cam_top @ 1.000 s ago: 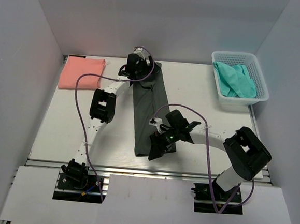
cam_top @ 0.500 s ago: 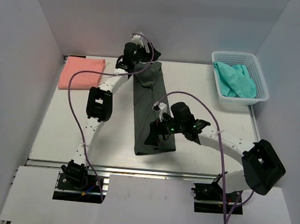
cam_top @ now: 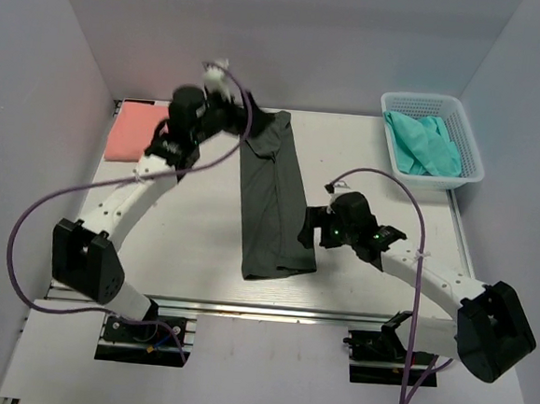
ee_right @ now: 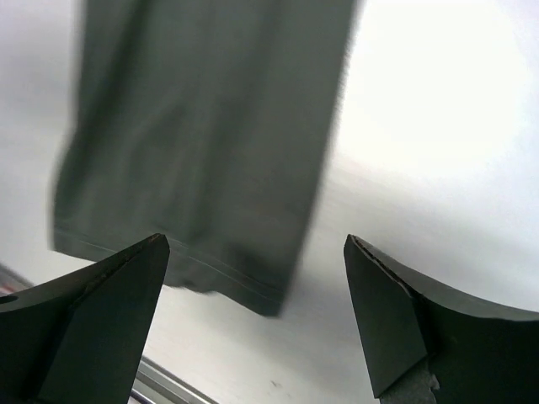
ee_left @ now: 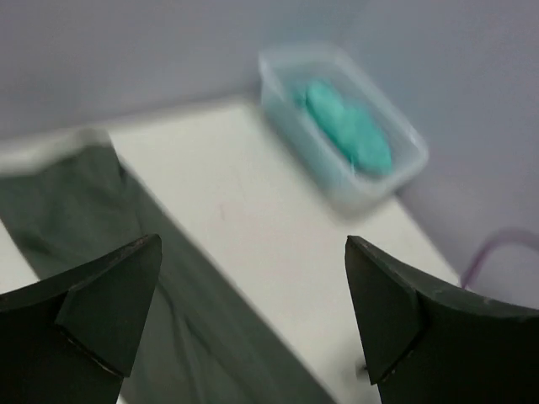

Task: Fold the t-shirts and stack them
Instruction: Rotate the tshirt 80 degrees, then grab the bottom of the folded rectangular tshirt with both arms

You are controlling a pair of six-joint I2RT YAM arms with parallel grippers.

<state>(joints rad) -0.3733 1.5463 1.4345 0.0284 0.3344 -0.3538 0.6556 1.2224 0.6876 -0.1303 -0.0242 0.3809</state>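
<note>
T-shirts first: the charcoal grey t-shirt [cam_top: 272, 202] is lying on the white tabletop [cam_top: 183, 233], folded into one long narrow strip. It runs from the far edge toward the near edge, roughly in the middle. The salmon pink t-shirt [cam_top: 125, 136] sits flat in the far left corner, and the left arm [cam_top: 130, 196] crosses over part of it in the top view. The teal t-shirts [cam_top: 426, 145] are bunched up inside the white lattice basket [cam_top: 470, 162] at the far right corner.

The left gripper [ee_left: 253, 246] is up by the far end of the charcoal strip, on its left side. Its wrist cam is pretty blurry, but the jaws are clearly spread wide with nothing between them. Past them you can see charcoal fabric, bare tabletop and the basket.

The right gripper [ee_right: 257, 242] is just beside the strip's right edge, close to its near end. Its jaws are also spread wide and empty, with the shirt's hem in view beyond them. Can't tell how high above the tabletop either gripper sits.
</note>
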